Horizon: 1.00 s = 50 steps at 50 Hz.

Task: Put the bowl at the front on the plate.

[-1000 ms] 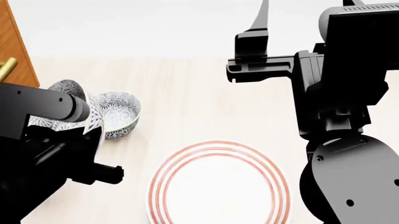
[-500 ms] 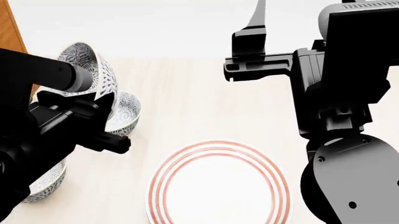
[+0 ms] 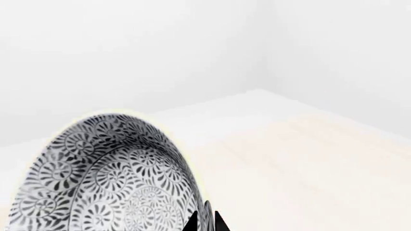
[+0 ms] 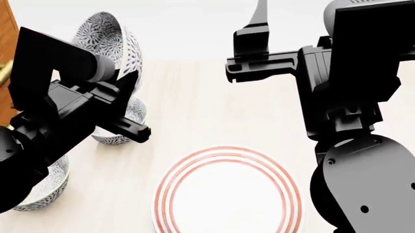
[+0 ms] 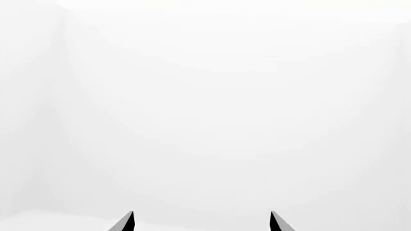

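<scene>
Since 0.5 s earlier left gripper (image 4: 123,80) rose, clamped on rim of small grey-blue flower-patterned ceramic bowl (image 4: 110,41), bowl tilted, clear of table, left of large red-ringed white plate (image 4: 227,194), right gripper (image 5: 200,222) spread, empty.

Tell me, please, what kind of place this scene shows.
Probably a simulated dining or kitchen table, though little else is visible. A pale wooden table carries a red-ringed plate and patterned bowls; the left gripper holds one bowl aloft. Plain white walls surround it.
</scene>
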Motion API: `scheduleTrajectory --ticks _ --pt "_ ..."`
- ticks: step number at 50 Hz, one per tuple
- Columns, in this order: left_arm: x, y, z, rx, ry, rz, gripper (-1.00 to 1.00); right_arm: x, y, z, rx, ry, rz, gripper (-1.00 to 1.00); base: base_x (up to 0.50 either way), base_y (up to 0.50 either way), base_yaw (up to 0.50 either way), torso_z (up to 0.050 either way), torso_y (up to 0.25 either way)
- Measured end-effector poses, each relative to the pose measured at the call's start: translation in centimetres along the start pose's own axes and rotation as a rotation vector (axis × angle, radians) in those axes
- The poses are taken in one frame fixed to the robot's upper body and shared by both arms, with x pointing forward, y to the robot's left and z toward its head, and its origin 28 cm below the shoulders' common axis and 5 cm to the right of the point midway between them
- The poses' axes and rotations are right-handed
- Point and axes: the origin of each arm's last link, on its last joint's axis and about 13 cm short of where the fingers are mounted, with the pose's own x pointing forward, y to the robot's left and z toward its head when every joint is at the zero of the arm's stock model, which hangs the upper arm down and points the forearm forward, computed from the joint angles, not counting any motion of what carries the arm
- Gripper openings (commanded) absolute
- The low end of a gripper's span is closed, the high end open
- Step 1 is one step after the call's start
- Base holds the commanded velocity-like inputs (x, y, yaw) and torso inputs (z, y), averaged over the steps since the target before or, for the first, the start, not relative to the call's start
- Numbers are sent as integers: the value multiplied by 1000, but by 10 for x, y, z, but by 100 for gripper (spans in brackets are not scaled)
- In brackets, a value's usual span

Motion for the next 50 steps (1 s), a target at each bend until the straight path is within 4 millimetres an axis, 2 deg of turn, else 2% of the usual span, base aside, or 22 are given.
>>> scheduleTrajectory --ticks 26,50 --pt "34 5 -19 84 -27 -28 -100 0 1 4 9 -29 17 100 0 0 0 0 0" --pt "65 11 -38 200 21 -46 -100 -2 0 9 6 -51 31 100 0 0 0 0 1"
